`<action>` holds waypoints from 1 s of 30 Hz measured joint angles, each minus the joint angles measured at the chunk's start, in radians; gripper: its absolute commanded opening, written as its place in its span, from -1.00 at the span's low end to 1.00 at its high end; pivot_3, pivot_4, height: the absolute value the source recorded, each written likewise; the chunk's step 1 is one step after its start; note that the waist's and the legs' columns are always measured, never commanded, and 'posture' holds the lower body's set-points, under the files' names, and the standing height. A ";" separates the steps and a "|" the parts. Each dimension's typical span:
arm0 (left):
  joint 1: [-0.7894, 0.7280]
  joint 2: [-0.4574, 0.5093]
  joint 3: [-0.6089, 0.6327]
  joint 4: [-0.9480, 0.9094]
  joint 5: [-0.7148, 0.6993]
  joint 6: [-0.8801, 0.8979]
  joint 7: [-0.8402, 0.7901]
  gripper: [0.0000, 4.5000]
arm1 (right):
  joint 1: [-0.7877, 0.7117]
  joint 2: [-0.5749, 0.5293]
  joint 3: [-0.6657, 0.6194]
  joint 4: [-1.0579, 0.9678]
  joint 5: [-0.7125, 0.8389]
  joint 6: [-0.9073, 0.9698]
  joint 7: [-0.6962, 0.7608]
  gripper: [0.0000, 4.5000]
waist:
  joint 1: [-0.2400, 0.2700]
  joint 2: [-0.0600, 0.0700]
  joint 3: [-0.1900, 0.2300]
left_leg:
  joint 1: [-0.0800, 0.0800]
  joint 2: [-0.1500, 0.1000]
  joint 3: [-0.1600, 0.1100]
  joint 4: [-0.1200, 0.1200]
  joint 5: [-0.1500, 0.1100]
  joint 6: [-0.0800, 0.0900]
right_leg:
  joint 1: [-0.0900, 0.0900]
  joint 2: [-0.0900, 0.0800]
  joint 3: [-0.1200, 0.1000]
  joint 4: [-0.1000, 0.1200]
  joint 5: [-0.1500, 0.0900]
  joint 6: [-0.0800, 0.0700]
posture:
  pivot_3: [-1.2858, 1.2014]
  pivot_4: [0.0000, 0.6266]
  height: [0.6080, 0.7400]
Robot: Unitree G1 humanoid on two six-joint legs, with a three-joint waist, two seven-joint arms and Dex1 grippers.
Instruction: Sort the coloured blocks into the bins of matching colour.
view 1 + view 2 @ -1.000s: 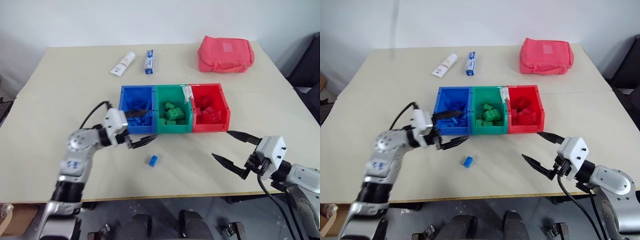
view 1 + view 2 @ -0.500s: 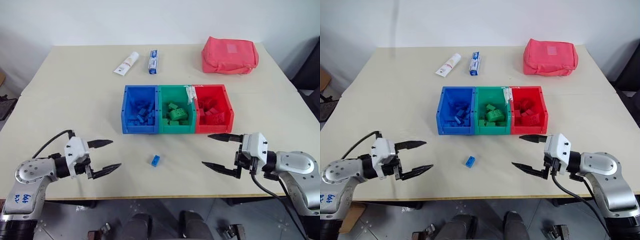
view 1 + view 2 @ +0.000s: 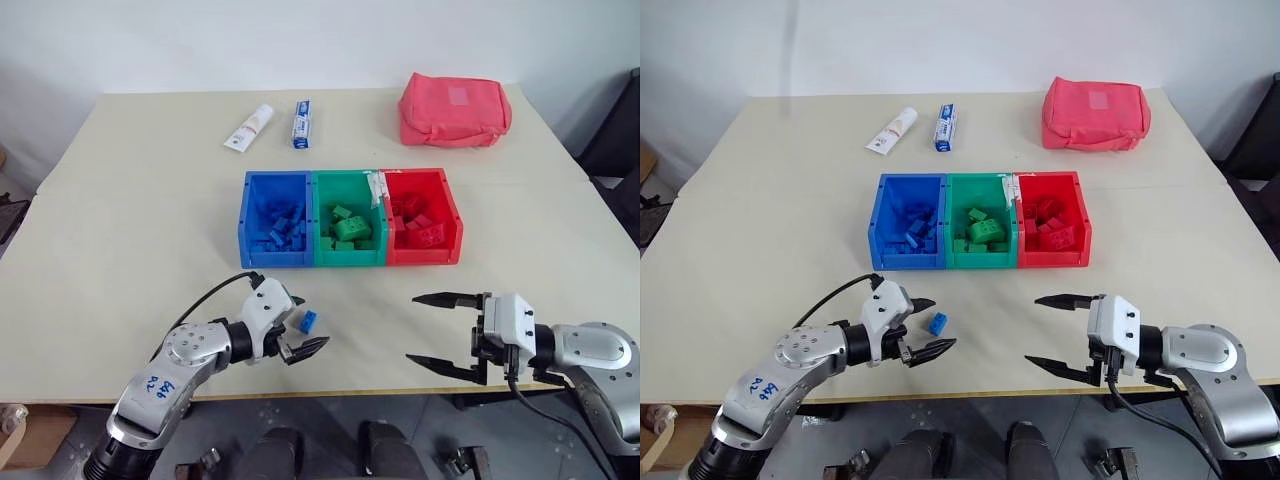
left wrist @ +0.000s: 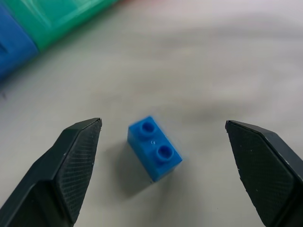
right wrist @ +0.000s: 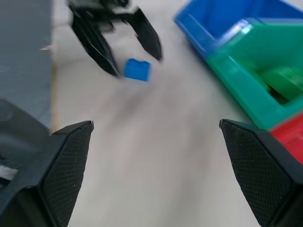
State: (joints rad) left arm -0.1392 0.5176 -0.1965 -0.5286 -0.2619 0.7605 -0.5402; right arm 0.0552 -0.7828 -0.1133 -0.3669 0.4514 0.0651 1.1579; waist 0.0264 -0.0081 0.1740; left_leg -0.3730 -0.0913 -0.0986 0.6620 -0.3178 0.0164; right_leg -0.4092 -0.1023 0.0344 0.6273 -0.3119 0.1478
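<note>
Here, in the left eye view, the blocks heaped in the blue bin (image 3: 275,217) are hard to count. The blue block (image 3: 308,321) lies on bare table (image 3: 120,230) near the front edge, well clear of the 3 bins. The left gripper (image 3: 297,325) reaches low, fingers wide around it. The right gripper (image 3: 432,331) is wide, empty. In the left wrist view, the block (image 4: 154,148) sits between both fingertips (image 4: 80,146), untouched.

A pale beige bench (image 3: 120,230) meets a plain white wall (image 3: 250,40) at 12 o'clock; grey floor (image 3: 450,420) at 6.
</note>
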 measured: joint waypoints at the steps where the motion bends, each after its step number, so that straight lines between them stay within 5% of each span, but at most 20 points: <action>1: -0.011 0.006 -0.004 0.003 0.012 0.004 0.006 0.60 | 0.005 0.000 0.000 -0.003 0.000 -0.001 0.002 1.00 | 0.000 0.000 0.000 | 0.000 0.000 0.000 0.000 0.000 0.000 | 0.000 0.000 0.000 0.000 0.000 0.000 | 0.03 -0.52 1.00; 11: -0.018 0.014 -0.009 0.051 0.024 -0.016 -0.021 -0.79 | 0.051 -0.001 -0.023 0.000 0.000 -0.030 0.021 1.00 | 0.001 0.000 0.000 | 0.000 0.000 0.000 0.000 0.000 0.000 | 0.000 -0.001 0.000 -0.001 0.000 0.000 | 0.03 -0.52 1.00; 17: -0.048 -0.038 0.164 0.121 -0.026 -0.150 -0.019 -0.79 | 0.105 0.065 -0.116 -0.006 0.003 -0.033 -0.104 1.00 | 0.002 0.000 0.000 | 0.000 0.000 0.000 0.000 0.000 -0.001 | 0.000 -0.003 -0.001 -0.001 0.000 0.000 | 0.03 -0.52 1.00; 23: -0.272 -0.073 0.206 0.256 -0.004 -0.305 -0.009 -0.79 | 0.039 0.165 -0.194 -0.020 0.055 0.018 -0.297 1.00 | 0.005 0.000 0.000 | 0.000 -0.001 -0.001 0.001 0.000 -0.001 | 0.001 0.000 -0.001 0.000 0.000 0.000 | 0.03 -0.52 1.00; 30: -0.484 -0.088 0.165 0.579 0.086 -0.366 0.014 0.20 | 0.028 0.173 -0.191 -0.024 0.054 0.025 -0.338 1.00 | -0.004 0.000 0.000 | -0.001 -0.001 0.000 0.000 0.000 -0.001 | -0.002 0.001 0.000 0.000 0.000 0.000 | 0.03 -0.52 1.00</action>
State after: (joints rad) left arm -0.6235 0.4296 -0.0311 0.0505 -0.1758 0.3941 -0.5263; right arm 0.0830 -0.6096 -0.3047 -0.3912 0.5051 0.0898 0.8199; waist 0.0226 -0.0082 0.1740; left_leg -0.3738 -0.0921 -0.0986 0.6619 -0.3177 0.0158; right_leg -0.4110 -0.1010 0.0340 0.6275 -0.3117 0.1481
